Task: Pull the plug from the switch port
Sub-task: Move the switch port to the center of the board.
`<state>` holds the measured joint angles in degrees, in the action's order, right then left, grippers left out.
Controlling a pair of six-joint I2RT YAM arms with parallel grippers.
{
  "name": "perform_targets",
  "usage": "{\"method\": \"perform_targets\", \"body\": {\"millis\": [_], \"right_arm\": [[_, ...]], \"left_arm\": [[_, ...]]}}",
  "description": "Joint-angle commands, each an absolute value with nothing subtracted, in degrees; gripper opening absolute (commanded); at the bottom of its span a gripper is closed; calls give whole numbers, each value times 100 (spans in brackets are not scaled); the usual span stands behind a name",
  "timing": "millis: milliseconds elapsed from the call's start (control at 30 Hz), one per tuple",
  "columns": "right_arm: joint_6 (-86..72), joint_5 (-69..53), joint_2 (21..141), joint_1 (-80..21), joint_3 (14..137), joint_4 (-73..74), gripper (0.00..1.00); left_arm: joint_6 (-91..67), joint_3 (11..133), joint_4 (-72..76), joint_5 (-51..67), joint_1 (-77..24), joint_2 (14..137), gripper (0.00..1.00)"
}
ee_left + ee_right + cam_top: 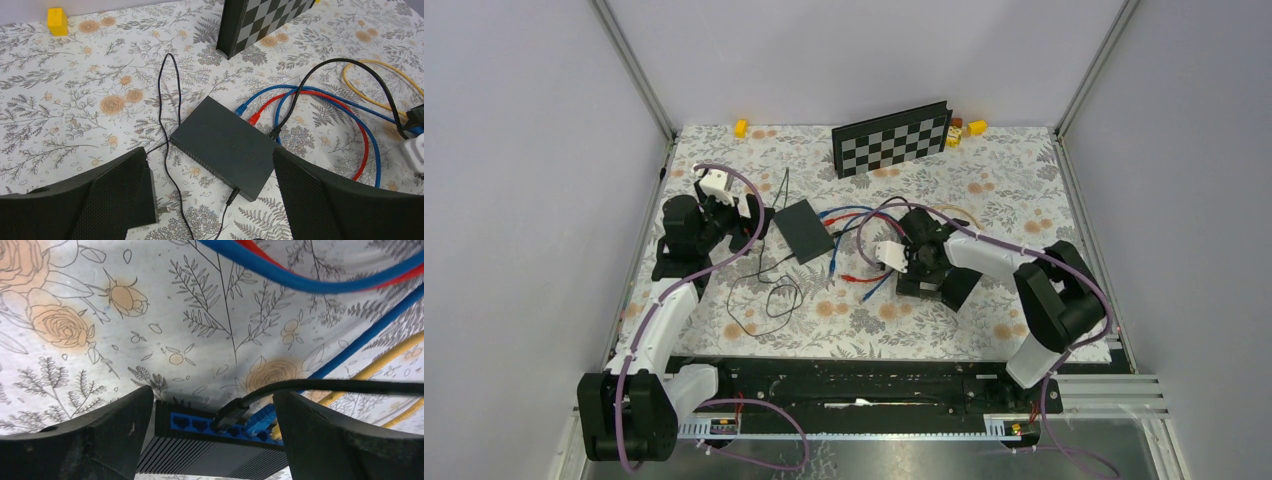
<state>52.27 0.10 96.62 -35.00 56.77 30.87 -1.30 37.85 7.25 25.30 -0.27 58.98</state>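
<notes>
The right gripper (212,392) stands spread wide, its two fingers (75,440) far apart and pinching nothing. Low between them lies the switch (200,455), a dark ribbed box with a row of blue ports along its face. The black plug (231,415) sits at one of those ports, tilted a little, and its black cable (350,386) runs off to the right. A blue plug (260,421) sits in the same row just beside it. Past the switch, a blue cable (300,282) and a yellow cable (380,365) cross the flowered tablecloth (100,365).

The left gripper (209,150) is also fully spread and holds nothing. It hangs above a flat black box (225,147), apart from it. A folded chessboard (892,138) stands at the far edge of the table.
</notes>
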Motion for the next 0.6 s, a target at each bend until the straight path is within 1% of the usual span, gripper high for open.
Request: {"method": "perform_targets", "body": {"millis": [0, 167, 267, 433, 567], "right_arm": [[4711, -598, 9004, -3191, 5625, 3216, 98], [4227, -1225, 8235, -2691, 5527, 3383, 99], [4070, -1379, 7883, -2285, 5403, 3476, 99], [3927, -1392, 7677, -1439, 5124, 3569, 98], [3552, -1522, 7817, -736, 5118, 3658, 95]], "left_arm": [[-45, 3808, 985, 2573, 0, 5849, 99], [-44, 3815, 985, 2613, 0, 5895, 99], [-52, 3823, 984, 2619, 0, 5904, 99], [-79, 3832, 985, 2653, 0, 5870, 99], [-105, 3834, 984, 2688, 0, 5879, 99]]}}
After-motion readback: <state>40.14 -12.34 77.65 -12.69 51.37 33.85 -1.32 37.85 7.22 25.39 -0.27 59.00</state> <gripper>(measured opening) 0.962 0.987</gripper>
